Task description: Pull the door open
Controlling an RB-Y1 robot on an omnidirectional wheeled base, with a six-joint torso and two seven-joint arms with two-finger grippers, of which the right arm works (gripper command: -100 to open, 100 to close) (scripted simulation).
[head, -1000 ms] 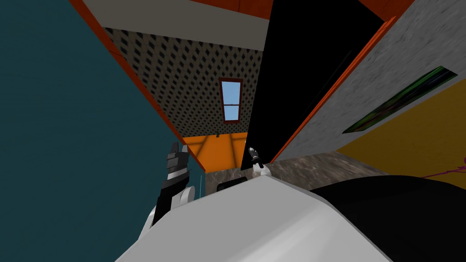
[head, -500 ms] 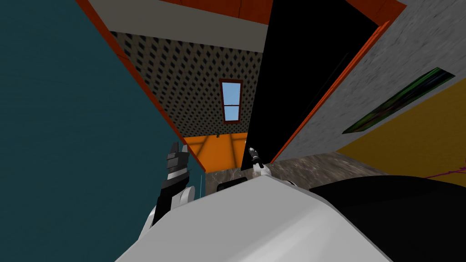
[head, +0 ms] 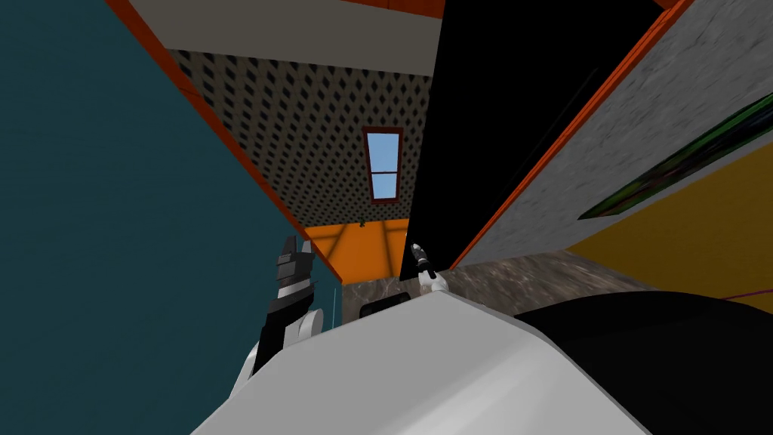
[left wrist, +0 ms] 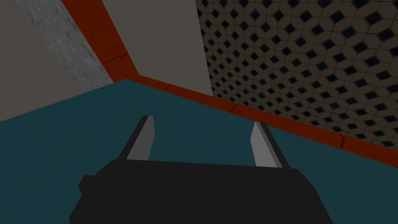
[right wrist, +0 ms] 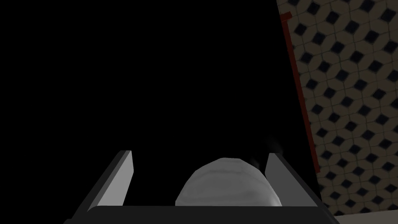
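Seeing flat black door (head: 513,113), featureless, ajar beside orange-red frame (head: 558,143), ahead and right. Got its grey domed knob (right wrist: 227,182) between wide-open fingers of right end effector (right wrist: 200,154), nearer one finger, unclamped. Keeping left end effector (left wrist: 202,121) open, empty, facing teal wall (head: 113,226).

A blue-paned window (head: 383,166) sits in the diamond-patterned wall (head: 317,128) above an orange floor (head: 366,249).

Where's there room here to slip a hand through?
The opening between the teal wall and the black door is free, with bare orange floor beyond. It is crowded at the knob, which sits between the open fingers of the right gripper. The left gripper, open, hangs by the teal wall.
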